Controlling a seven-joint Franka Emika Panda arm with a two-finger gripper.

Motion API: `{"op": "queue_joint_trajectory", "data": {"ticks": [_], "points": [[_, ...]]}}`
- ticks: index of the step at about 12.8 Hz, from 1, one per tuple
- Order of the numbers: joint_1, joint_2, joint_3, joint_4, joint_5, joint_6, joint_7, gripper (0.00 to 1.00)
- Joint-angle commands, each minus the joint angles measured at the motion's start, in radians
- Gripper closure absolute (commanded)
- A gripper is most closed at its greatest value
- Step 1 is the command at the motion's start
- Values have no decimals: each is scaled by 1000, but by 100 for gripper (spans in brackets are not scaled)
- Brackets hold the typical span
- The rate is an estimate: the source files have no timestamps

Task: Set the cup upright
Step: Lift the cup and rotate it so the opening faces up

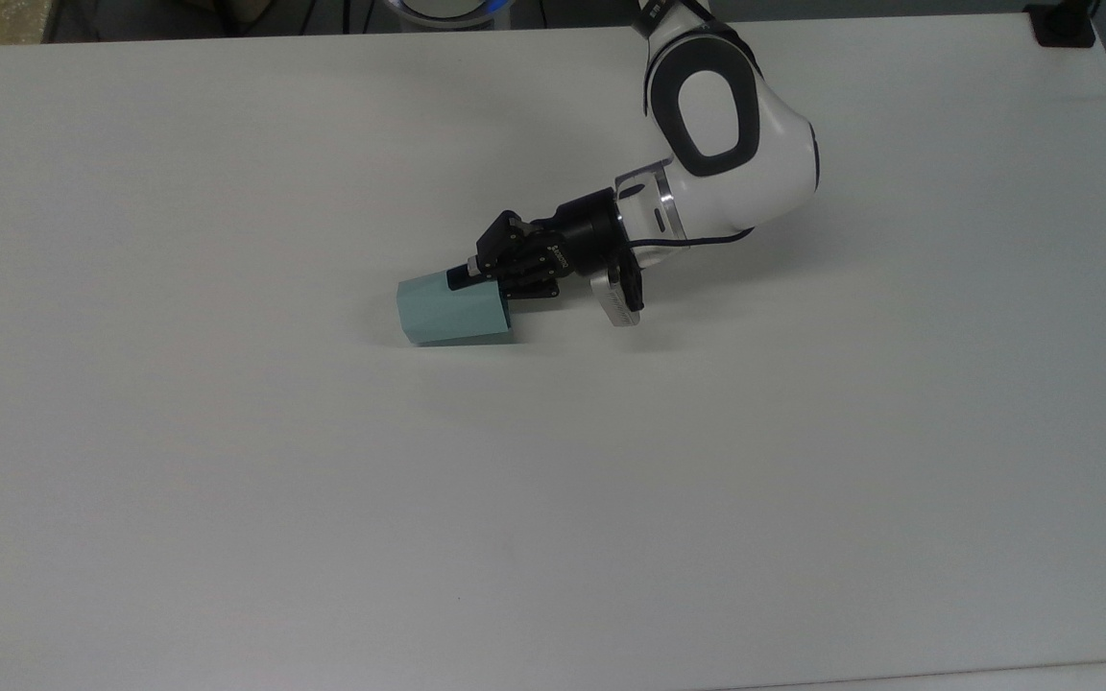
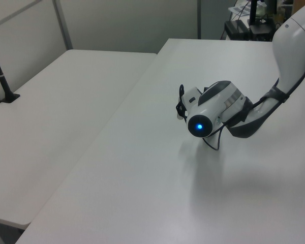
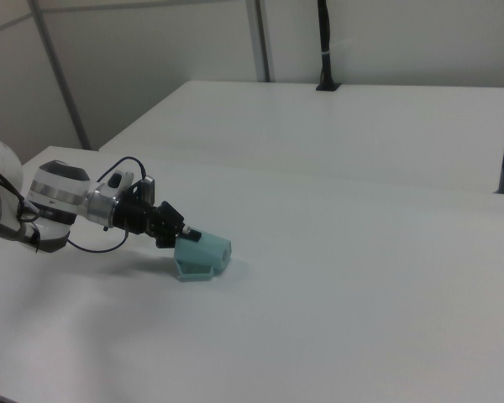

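A lab or office: bare white tables (image 3: 386, 277), partition walls (image 3: 151, 50), a cable post (image 3: 326, 46).

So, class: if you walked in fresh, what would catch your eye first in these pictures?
The pale teal cup lying on its side near the middle of the white table, the one spot of colour. Next, the black gripper at the cup's wider end, on the top view's right, with the white arm reaching back.

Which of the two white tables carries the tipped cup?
The nearer table in the right view, where the cup lies tipped at the gripper; the farther table carries a black post instead.
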Motion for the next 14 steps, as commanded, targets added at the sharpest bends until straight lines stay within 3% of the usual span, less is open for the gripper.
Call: {"op": "queue_joint_trajectory", "data": {"ticks": [1,2,6,8,9,12,14], "points": [[-22,-55,8,-18,21,28,-29,100],[-28,-109,9,-19,42,30,-64,100],[-108,-308,8,-25,299,122,-146,100],[-166,-387,3,-29,521,140,-286,100],[-200,-427,-1,-57,595,169,-317,100],[-312,-564,-14,-273,773,419,-332,100],[-335,-630,-61,-401,879,538,-409,100]]}}
